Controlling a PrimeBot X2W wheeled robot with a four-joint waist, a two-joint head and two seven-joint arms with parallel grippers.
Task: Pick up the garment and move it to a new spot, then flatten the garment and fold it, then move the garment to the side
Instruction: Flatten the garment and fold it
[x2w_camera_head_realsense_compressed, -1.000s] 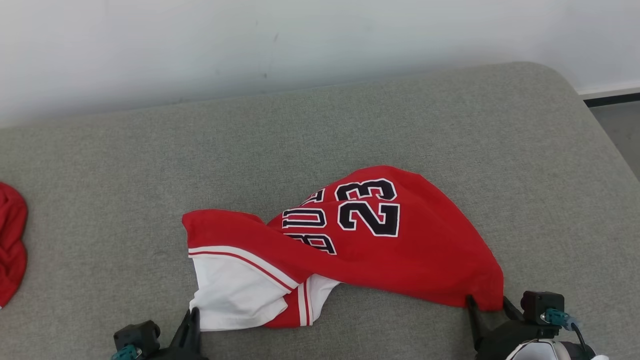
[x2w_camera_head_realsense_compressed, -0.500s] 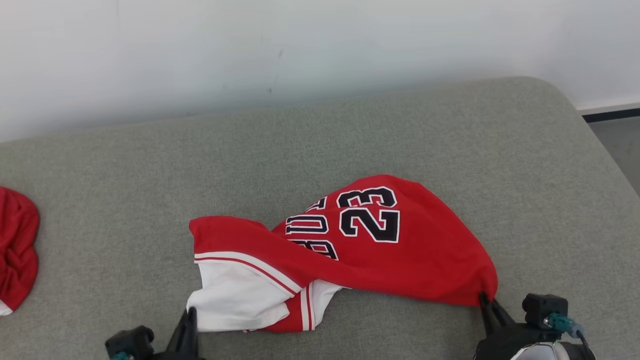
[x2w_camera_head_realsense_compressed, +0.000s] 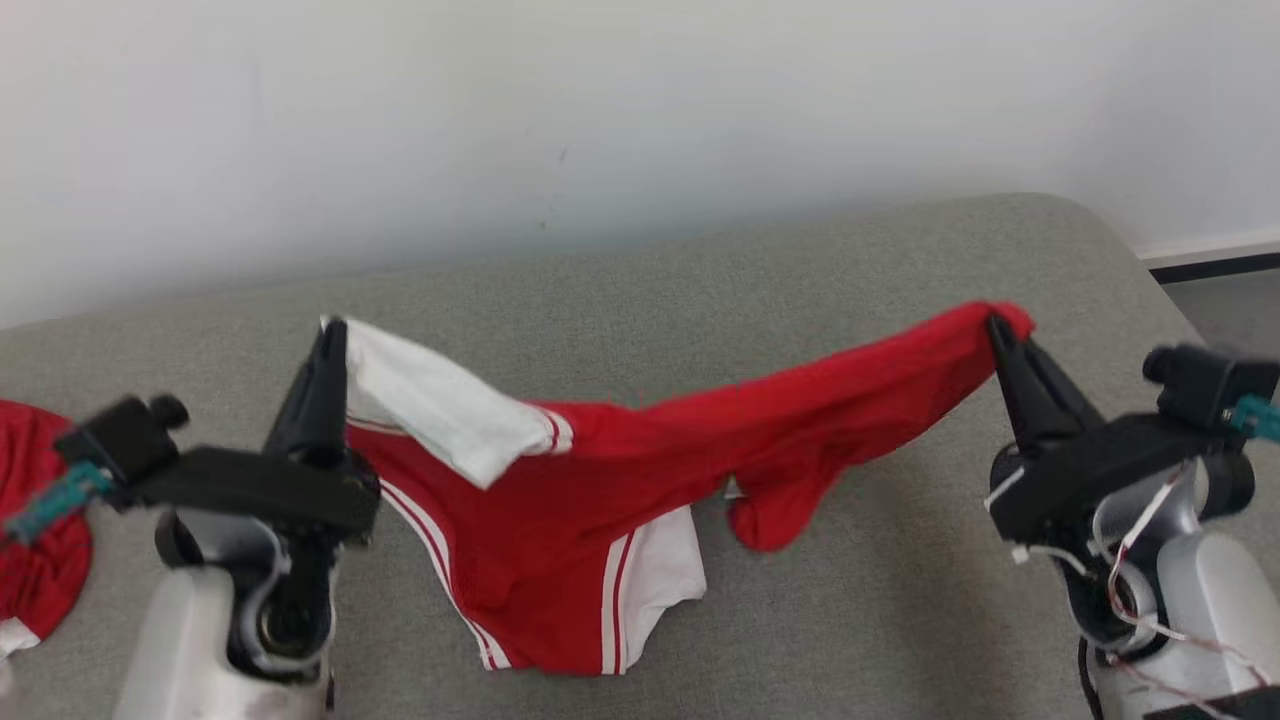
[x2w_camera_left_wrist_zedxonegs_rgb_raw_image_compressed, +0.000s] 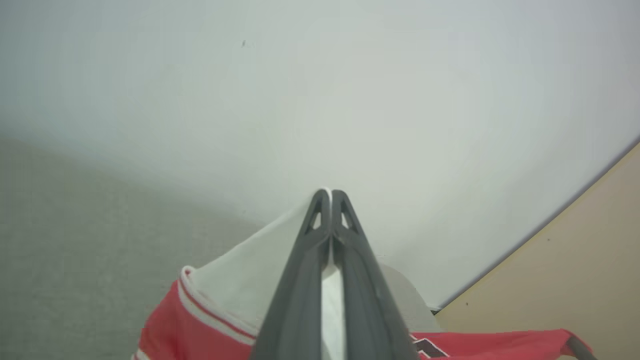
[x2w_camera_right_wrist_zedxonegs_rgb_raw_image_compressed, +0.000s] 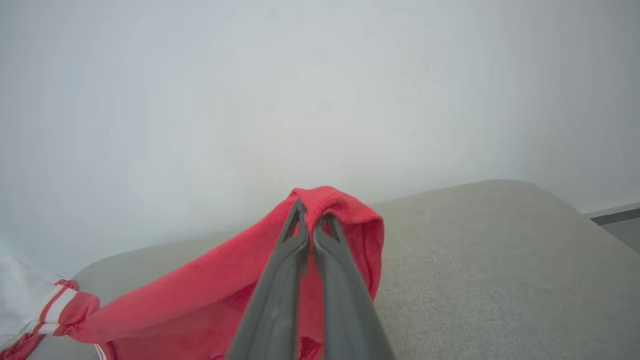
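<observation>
My garment (x2w_camera_head_realsense_compressed: 600, 470) hangs between left gripper (x2w_camera_head_realsense_compressed: 333, 328) and right gripper (x2w_camera_head_realsense_compressed: 994, 322) over the cushion (x2w_camera_head_realsense_compressed: 900, 600); another cloth (x2w_camera_head_realsense_compressed: 40, 560), I think, lies left.

Left gripper (x2w_camera_head_realsense_compressed: 331, 330) and right gripper (x2w_camera_head_realsense_compressed: 993, 322) held up wide apart, fingers pointing forward, each pinched on the garment (x2w_camera_head_realsense_compressed: 560, 480)

wall (x2w_camera_head_realsense_compressed: 640, 100): plain white | cushion (x2w_camera_head_realsense_compressed: 900, 620): grey-green fabric | baseboard (x2w_camera_head_realsense_compressed: 1210, 267): dark

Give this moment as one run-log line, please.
left pincer: shut on white corner of red-and-white fabric jersey | right pincer: shut on red corner | jersey: sagging between them above grey upholstered surface
</observation>
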